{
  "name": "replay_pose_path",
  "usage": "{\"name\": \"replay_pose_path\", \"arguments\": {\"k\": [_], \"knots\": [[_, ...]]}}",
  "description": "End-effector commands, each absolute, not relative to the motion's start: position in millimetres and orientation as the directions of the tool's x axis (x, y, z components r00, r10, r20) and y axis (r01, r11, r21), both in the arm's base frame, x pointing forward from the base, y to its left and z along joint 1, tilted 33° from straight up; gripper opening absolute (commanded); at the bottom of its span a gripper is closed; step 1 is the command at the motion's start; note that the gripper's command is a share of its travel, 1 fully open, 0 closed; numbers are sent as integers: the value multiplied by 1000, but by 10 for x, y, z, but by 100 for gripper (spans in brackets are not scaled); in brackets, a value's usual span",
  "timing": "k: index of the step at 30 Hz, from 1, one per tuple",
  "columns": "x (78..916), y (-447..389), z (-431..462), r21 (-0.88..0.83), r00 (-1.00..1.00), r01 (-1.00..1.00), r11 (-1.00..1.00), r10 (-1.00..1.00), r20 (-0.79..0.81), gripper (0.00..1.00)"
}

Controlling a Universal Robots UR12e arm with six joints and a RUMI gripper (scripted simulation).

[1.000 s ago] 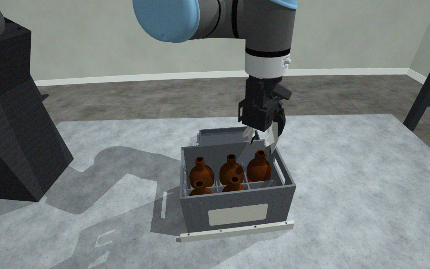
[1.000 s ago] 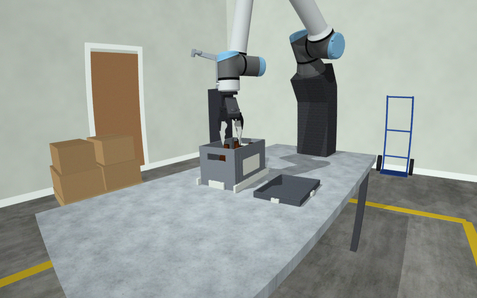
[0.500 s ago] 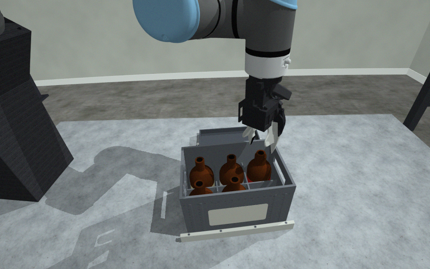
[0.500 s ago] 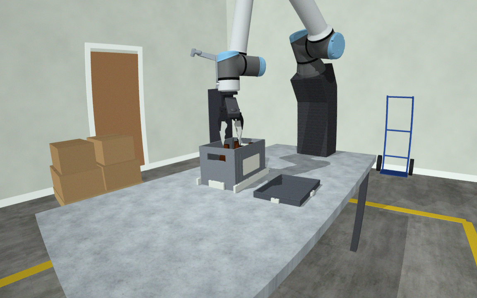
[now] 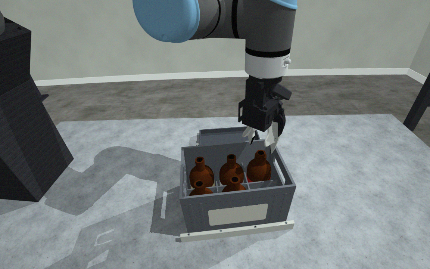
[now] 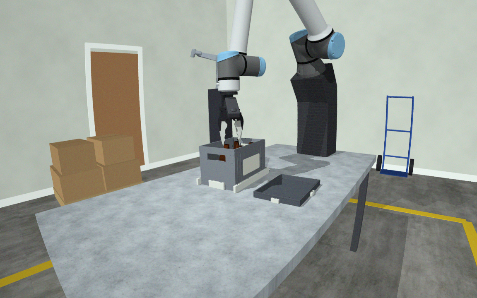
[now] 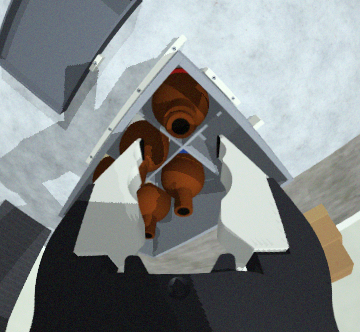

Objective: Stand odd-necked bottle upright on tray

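Note:
The crate holds five brown bottles, upright. The back-right bottle in the top view has a red label, and its neck looks thicker than the others. Beside it in the back row stand a middle bottle and a left bottle. The front row has a middle bottle and a left bottle. My gripper is partly open and empty, pointing down with its fingertips around rim height near the red-labelled bottle's neck. The tray is empty.
The crate's walls and dividers stand close around the bottles. One compartment, front right in the top view, has no bottle. White strips lie along the crate's foot. Cardboard boxes stand beyond the table.

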State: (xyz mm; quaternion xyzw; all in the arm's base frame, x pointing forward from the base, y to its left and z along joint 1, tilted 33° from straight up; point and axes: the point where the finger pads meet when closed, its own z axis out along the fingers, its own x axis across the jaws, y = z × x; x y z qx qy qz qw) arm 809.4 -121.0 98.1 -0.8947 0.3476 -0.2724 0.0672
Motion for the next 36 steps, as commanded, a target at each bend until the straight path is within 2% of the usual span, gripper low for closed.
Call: {"name": "replay_pose_path", "arguments": {"k": [1,36], "knots": [[8096,-1209,989,-310,610,-585,-749,-658,442,38],[8129,-1174,1007,-310,610,-585,-749,-658,442,38]]}}
